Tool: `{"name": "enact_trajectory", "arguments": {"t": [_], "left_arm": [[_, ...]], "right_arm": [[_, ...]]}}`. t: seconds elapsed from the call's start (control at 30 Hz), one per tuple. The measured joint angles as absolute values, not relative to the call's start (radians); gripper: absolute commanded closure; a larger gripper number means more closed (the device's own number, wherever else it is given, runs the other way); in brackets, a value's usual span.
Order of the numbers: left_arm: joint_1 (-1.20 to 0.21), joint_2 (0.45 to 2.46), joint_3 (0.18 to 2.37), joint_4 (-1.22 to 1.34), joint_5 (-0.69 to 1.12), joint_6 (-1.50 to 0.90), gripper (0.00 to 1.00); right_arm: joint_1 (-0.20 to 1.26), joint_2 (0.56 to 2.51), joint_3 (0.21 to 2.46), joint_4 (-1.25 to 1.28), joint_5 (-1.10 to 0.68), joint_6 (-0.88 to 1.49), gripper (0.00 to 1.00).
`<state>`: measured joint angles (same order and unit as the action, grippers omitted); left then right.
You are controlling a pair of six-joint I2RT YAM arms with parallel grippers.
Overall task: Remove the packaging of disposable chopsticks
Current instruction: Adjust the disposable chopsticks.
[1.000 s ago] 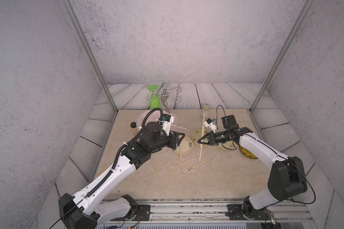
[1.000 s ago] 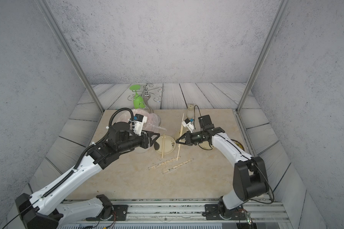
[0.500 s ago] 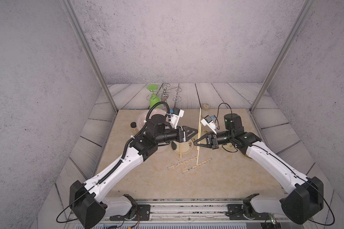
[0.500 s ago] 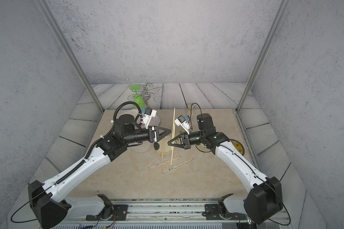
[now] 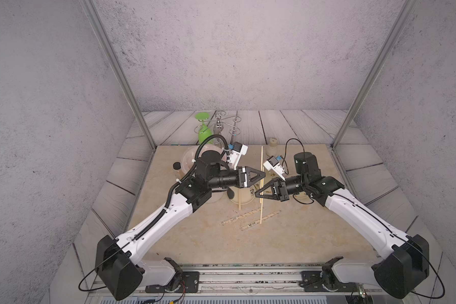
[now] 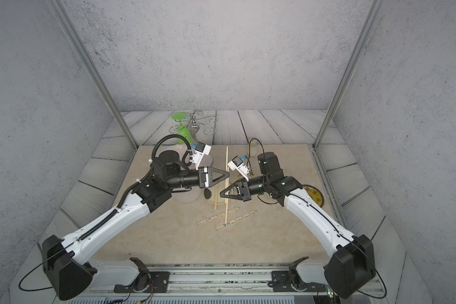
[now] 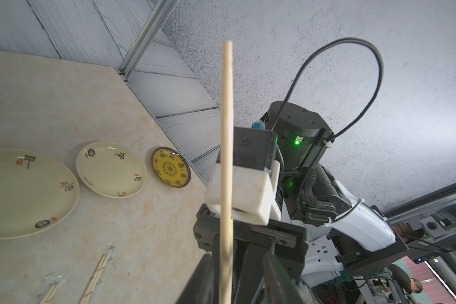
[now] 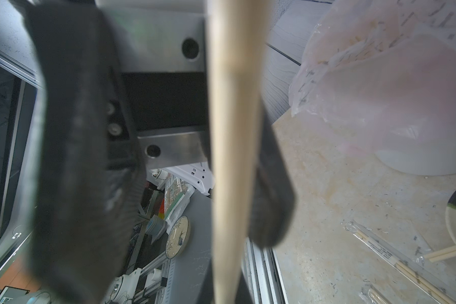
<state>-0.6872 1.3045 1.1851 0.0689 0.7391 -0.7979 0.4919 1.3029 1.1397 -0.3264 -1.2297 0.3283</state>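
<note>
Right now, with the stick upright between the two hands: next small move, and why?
Probably close the left hand on the chopsticks. The right hand is shut on them lower down and holds them upright. The left hand's jaws stand either side of the shaft without pinching it, so a second grip looks due.

Upright chopstick (image 6: 226, 163) between right gripper (image 6: 221, 195) fingers (image 6: 232, 187)
</note>
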Motion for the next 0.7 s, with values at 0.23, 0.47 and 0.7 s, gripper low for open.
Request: {"name": "enact_trajectory", "arguments": {"t": [0.23, 0.47, 0.7], "left_arm": [[-0.688, 1.320, 1.187, 0.080, 0.751, -0.810, 0.73], [-0.690, 1.329, 1.191, 0.088, 0.751, -0.809, 1.00], [-0.691, 1.299, 1.192, 0.047, 0.665, -0.813, 1.00]], "right_arm": [[0.508, 1.303, 1.151, -0.323, -1.230, 0.332, 1.00], [0.513, 1.300, 1.153, -0.317, -1.228, 0.360, 0.92], [0.514, 1.243, 1.151, -0.335, -1.129, 0.358, 0.52]]}}
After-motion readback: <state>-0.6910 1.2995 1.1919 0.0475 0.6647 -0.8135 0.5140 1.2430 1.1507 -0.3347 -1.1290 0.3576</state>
